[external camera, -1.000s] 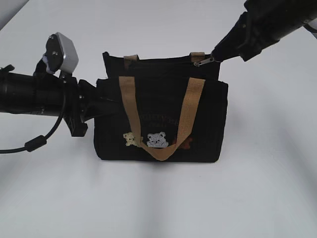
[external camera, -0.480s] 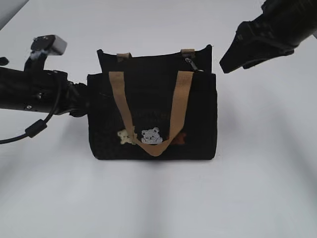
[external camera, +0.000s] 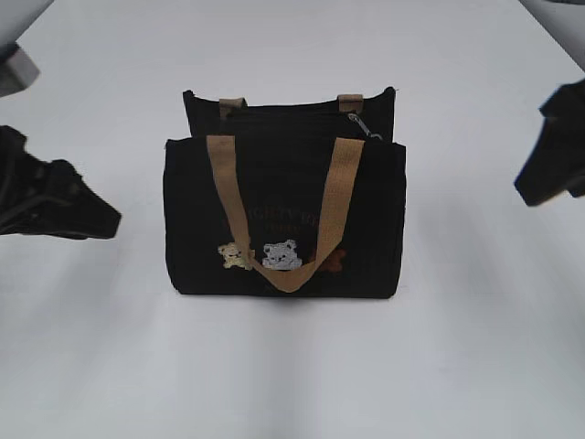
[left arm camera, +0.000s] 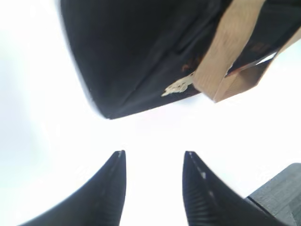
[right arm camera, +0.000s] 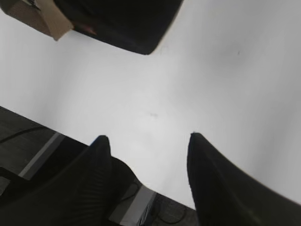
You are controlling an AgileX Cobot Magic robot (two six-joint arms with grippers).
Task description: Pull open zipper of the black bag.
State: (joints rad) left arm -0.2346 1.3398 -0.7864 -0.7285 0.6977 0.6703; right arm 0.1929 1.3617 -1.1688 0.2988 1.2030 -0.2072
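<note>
Black bag (external camera: 285, 219), boxy fabric with tan webbing handles, stands alone; left gripper (left arm camera: 153, 162) and right gripper (right arm camera: 148, 143) gape empty.

Black bag (external camera: 285, 219): small boxy fabric tote, upright, approx. mid-table, well clear of edges, front facing camera. Tan webbing handle hangs down front in U; 3 bear patches (cream, grey, brown) low on front. Zipper (external camera: 292, 113): along top; silver pull tab (external camera: 363, 125) at right end, lying loose.
</note>
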